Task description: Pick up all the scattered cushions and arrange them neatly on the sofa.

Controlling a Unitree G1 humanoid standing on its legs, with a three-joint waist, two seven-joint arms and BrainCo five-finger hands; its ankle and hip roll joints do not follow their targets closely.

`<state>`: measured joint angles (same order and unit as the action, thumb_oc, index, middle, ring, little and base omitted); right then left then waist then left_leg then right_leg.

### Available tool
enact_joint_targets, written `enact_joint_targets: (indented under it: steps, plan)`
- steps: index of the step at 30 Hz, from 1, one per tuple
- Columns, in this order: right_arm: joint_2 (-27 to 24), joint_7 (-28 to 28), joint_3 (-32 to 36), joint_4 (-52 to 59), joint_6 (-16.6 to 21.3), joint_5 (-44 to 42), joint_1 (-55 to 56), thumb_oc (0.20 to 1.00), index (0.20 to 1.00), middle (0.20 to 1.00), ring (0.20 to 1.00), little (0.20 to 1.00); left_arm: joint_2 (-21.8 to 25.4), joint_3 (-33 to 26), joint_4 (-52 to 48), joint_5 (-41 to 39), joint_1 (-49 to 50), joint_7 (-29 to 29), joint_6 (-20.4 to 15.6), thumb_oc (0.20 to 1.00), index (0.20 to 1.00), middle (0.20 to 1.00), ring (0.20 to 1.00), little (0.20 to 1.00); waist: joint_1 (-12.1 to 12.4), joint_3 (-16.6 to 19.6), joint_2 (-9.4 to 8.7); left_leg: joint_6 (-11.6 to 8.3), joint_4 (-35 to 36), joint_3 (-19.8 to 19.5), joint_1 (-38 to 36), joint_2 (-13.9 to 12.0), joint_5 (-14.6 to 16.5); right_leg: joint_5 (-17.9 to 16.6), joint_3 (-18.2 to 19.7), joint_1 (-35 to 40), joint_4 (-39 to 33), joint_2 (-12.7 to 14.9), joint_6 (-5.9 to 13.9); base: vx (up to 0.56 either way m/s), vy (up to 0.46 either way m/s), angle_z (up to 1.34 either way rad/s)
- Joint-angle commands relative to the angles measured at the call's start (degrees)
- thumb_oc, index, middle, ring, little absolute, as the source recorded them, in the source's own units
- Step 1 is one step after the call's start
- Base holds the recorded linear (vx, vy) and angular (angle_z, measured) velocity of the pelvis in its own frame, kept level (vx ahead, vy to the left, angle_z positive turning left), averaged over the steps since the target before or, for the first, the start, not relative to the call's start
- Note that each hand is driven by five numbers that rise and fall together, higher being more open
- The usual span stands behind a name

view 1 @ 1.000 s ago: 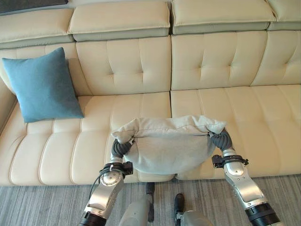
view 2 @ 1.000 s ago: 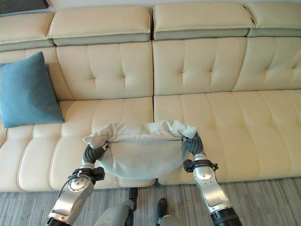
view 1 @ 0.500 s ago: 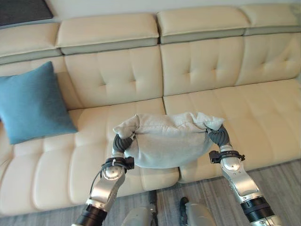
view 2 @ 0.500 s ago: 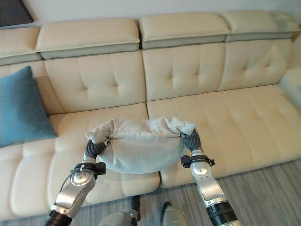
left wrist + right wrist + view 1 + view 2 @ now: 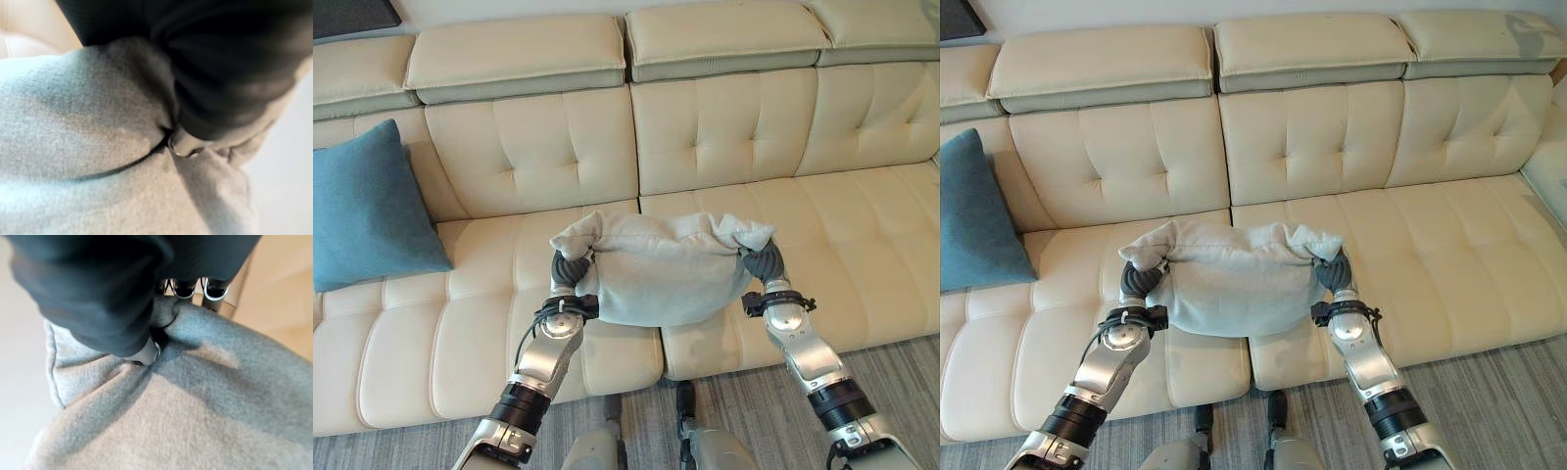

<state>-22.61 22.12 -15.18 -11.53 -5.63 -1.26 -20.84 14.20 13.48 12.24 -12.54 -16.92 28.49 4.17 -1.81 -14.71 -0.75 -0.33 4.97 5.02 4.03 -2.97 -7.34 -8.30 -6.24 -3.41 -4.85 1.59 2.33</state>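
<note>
A light grey cushion (image 5: pixel 666 274) hangs between my two hands above the front of the cream sofa's seat (image 5: pixel 480 304). My left hand (image 5: pixel 570 270) is shut on the cushion's left corner, and my right hand (image 5: pixel 761 264) is shut on its right corner. Close up, the left wrist view has the grey cloth (image 5: pixel 88 147) bunched against that hand's thumb (image 5: pixel 183 144). In the right wrist view the cloth (image 5: pixel 195 396) is pinched between thumb (image 5: pixel 144 352) and fingers (image 5: pixel 185 290). A blue cushion (image 5: pixel 367 206) leans upright against the sofa's back at the far left.
The sofa's backrest (image 5: pixel 705 127) runs across the view, with seat room to the right (image 5: pixel 862 245) and between the two cushions. Grey carpet (image 5: pixel 901 372) lies in front of the sofa.
The camera has moved, shifting the sofa across the view. Both hands have carried the grey cushion a little further over the seat, still holding its corners.
</note>
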Motion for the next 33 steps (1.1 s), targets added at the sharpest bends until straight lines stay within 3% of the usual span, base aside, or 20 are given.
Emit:
enact_joint_targets:
  steps: [1,10,20,25,27,28,29,30,31,33]
  plan:
    - [2.0,2.2,-0.9,-0.1,4.4,-1.5,-9.8,0.200,0.200,0.200,0.200,0.200,1.1,2.7,0.2,0.0,-11.5,3.1,-5.2,0.200,0.200,0.200,0.200,0.200,0.1,5.2,-1.91,-1.71,0.0,0.3,-4.1,2.1,8.8,9.2,0.0,0.9,-0.1,3.2,4.21,0.08,-0.078,0.16]
    - [3.2,5.8,-6.8,-6.0,3.0,-4.5,-24.2,0.200,0.200,0.200,0.200,0.200,2.2,4.5,4.7,-2.4,-24.8,9.2,-5.9,0.200,0.200,0.200,0.200,0.200,0.0,3.5,-1.45,-2.40,0.0,-0.9,-1.2,1.7,7.9,9.8,-0.8,-1.3,-0.1,2.5,3.57,0.05,-0.034,0.08]
    - [2.2,8.4,-7.4,-11.0,2.2,-4.3,-30.8,0.200,0.200,0.200,0.200,0.200,1.3,5.8,9.0,-3.5,-29.6,10.8,-5.9,0.200,0.200,0.200,0.200,0.200,0.1,0.1,-1.53,-2.90,0.0,-2.2,3.8,1.8,6.3,9.3,-1.0,-6.3,0.8,2.3,3.00,0.01,-0.013,0.08]
    - [-0.4,9.5,-8.4,-17.9,0.8,-3.1,-35.2,0.200,0.200,0.200,0.200,0.200,1.0,6.8,14.4,-4.4,-33.1,11.5,-5.6,0.200,0.200,0.200,0.200,0.200,0.3,-1.5,-1.79,-3.44,0.0,-2.8,6.7,1.7,5.2,8.9,-1.2,-9.4,1.6,2.2,2.84,0.01,-0.036,0.03]
    - [-1.8,10.2,-9.6,-26.3,0.0,-4.1,-40.6,0.200,0.200,0.200,0.200,0.200,1.5,7.8,20.7,-3.9,-37.7,11.8,-4.8,0.200,0.200,0.200,0.200,0.200,0.3,-2.1,-1.86,-3.91,0.0,-2.6,7.7,1.6,4.8,8.8,-1.2,-10.4,1.7,2.1,2.88,0.02,-0.033,0.06]
    - [-2.2,10.2,-10.0,-29.1,-0.1,-4.9,-42.1,0.639,0.639,0.639,0.639,0.639,2.2,8.2,22.3,-3.7,-39.5,12.0,-4.6,0.288,0.288,0.288,0.288,0.288,0.3,-2.1,-1.86,-4.04,0.0,-2.6,7.8,1.5,4.7,8.7,-1.2,-10.5,1.6,2.2,2.95,0.02,-0.026,0.06]
    - [-2.2,10.2,-10.1,-29.4,0.1,-5.0,-42.4,1.000,1.000,1.000,1.000,1.000,2.3,8.2,22.6,-3.7,-39.8,11.9,-4.7,0.470,0.470,0.470,0.470,0.470,0.3,-2.3,-1.86,-4.05,0.0,-2.6,7.8,1.5,4.7,8.7,-1.2,-10.5,1.6,2.1,2.95,0.01,-0.037,0.04]
    - [-6.1,8.4,-12.6,-35.6,-0.4,-6.1,-47.1,1.000,1.000,1.000,1.000,1.000,7.0,10.2,27.9,-1.9,-45.0,10.5,-3.0,1.000,1.000,1.000,1.000,1.000,0.3,-2.2,-1.84,-4.45,0.0,-2.5,8.3,1.3,4.5,8.4,-1.5,-10.9,1.4,2.2,3.11,0.00,0.000,0.00]
    - [-6.1,8.3,-12.7,-36.0,-0.3,-6.2,-47.6,1.000,1.000,1.000,1.000,1.000,7.0,10.2,28.2,-2.0,-45.4,10.4,-3.1,1.000,1.000,1.000,1.000,1.000,0.2,-2.4,-1.82,-4.46,0.0,-2.5,8.3,1.3,4.5,8.4,-1.5,-11.0,1.4,2.2,3.11,0.01,-0.039,0.00]
    - [-11.6,6.8,-14.3,-39.9,-1.3,-5.5,-51.6,1.000,1.000,1.000,1.000,1.000,12.3,10.1,33.1,-2.5,-49.9,8.8,-2.9,1.000,1.000,1.000,1.000,1.000,0.1,-2.2,-1.56,-4.78,0.0,-2.7,8.8,1.3,4.2,8.1,-1.7,-11.2,1.1,2.2,3.31,0.01,-0.018,-0.02]
